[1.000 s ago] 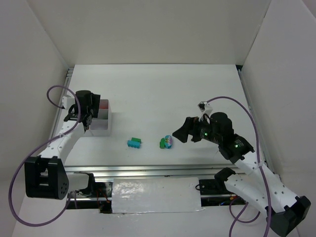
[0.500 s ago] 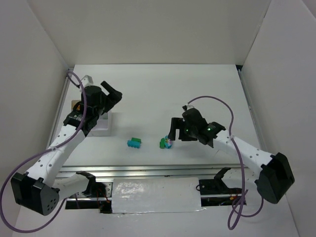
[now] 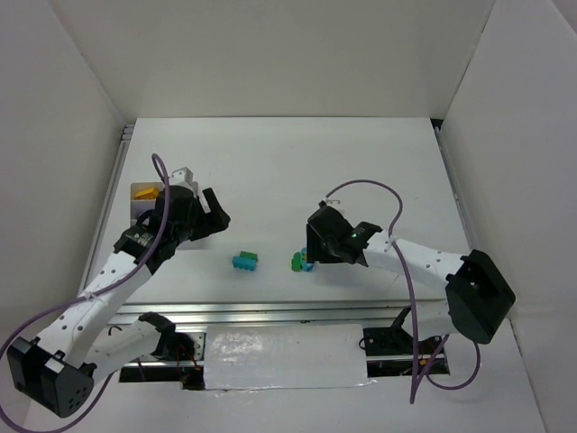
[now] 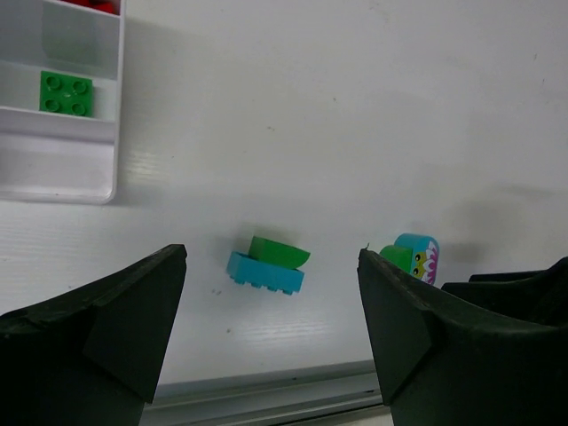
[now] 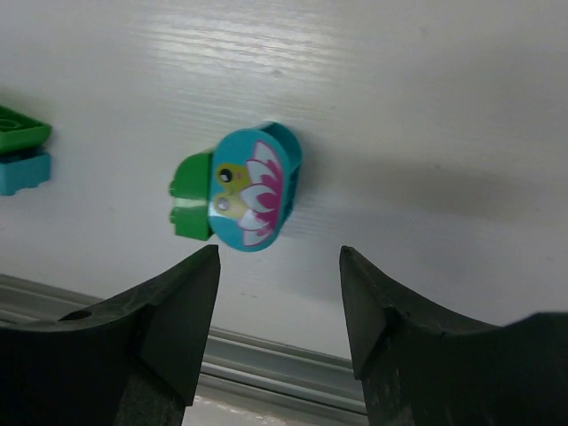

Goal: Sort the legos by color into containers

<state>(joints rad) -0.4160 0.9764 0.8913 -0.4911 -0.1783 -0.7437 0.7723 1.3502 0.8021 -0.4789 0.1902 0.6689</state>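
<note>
Tray (image 4: pixel 62 177): green brick (image 4: pixel 66 92) in middle compartment, red lego (image 4: pixel 96 4) above. Left claw (image 4: pixel 271 257) wide, empty; right claw (image 5: pixel 279 257) parted, empty.

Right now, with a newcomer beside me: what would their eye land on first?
The teal oval brick with a pink flower print, a green brick against it, near the front edge of the table, the right gripper poised over it, jaws apart. To its left lies a green-on-teal stack.
</note>
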